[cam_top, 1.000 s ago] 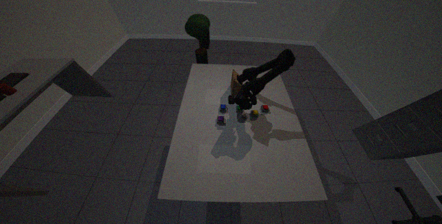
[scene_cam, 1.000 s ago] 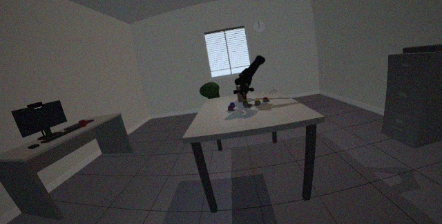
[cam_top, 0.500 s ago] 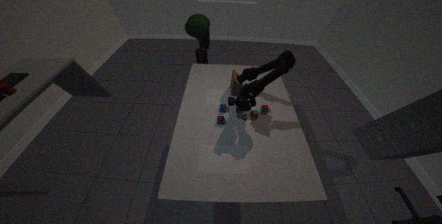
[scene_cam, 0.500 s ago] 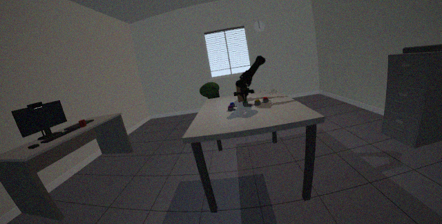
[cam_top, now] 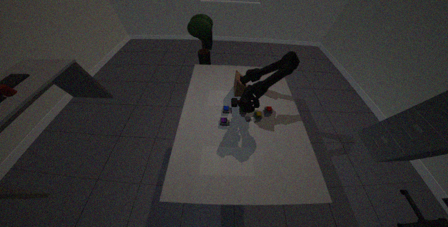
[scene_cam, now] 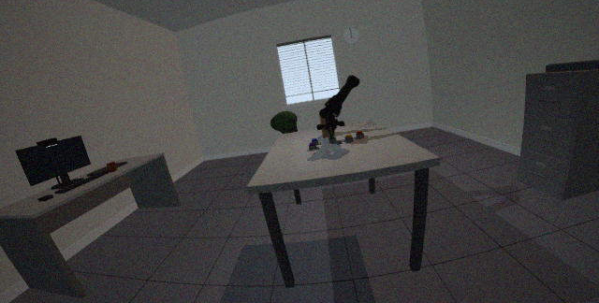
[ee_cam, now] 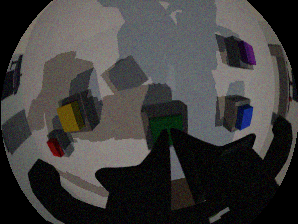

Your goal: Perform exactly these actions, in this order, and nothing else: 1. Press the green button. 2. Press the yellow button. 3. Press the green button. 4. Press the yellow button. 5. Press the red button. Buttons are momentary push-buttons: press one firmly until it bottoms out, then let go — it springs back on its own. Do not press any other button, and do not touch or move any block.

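Dimly lit throughout, so detail stays poor. Green button (ee_cam: 164, 124) seen only from the wrist, directly ahead of the gripper (ee_cam: 174, 137), whose dark fingers taper together to a point at the button's near edge; contact not resolvable. Pincer closed on itself, nothing between the tips. From above, same button hidden under the gripper (cam_top: 248, 107) and the black arm (cam_top: 276, 69); from the exterior view, lost behind the gripper (scene_cam: 331, 131) as well. Yellow button (ee_cam: 68, 116) off to the left in the wrist view, red button (ee_cam: 56, 147) just below and left of it, fully visible. From the top, yellow button (cam_top: 258, 113) and red button (cam_top: 268, 108) both visible just right of the gripper, on the white table (cam_top: 290, 171). Blue button (cam_top: 226, 108) and purple button (cam_top: 223, 120) to the left, well apart from the gripper; also at the right of the wrist view, blue button (ee_cam: 244, 115) and purple button (ee_cam: 248, 52). Grey squarish shapes scattered in the wrist view, indistinct from shadow. Exterior view alone gives the wall clock (scene_cam: 351, 35) and monitor (scene_cam: 52, 159). No legible writing or labels anywhere.
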You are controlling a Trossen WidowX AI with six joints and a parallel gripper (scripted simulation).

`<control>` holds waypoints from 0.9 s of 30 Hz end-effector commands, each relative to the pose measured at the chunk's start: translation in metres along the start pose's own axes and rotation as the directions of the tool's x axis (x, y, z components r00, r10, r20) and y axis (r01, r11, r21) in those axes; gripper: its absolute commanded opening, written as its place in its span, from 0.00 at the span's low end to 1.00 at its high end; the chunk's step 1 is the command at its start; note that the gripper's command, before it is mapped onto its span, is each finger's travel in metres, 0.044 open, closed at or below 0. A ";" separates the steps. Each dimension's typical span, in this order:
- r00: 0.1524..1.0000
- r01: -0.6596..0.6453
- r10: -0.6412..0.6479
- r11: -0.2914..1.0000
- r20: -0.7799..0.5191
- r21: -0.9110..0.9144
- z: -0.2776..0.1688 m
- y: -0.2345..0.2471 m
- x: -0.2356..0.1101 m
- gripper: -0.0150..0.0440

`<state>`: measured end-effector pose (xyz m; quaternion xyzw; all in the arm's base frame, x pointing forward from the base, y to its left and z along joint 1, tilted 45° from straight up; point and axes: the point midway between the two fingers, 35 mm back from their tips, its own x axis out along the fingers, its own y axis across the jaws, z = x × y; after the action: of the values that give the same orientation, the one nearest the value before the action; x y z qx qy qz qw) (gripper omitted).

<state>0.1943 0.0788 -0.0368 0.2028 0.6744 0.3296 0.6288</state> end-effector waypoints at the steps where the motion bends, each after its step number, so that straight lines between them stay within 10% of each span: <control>1: 1.000 0.002 -0.002 1.000 0.000 0.000 0.000 -0.001 -0.015 0.29; 17: 1.000 0.002 -0.002 1.000 -0.002 0.003 0.001 0.001 -0.094 0.29; 27: 1.000 -0.004 0.004 1.000 -0.001 0.001 0.035 0.111 -0.094 0.29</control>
<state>0.2280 0.0817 0.0932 0.1981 0.6717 0.3301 0.6330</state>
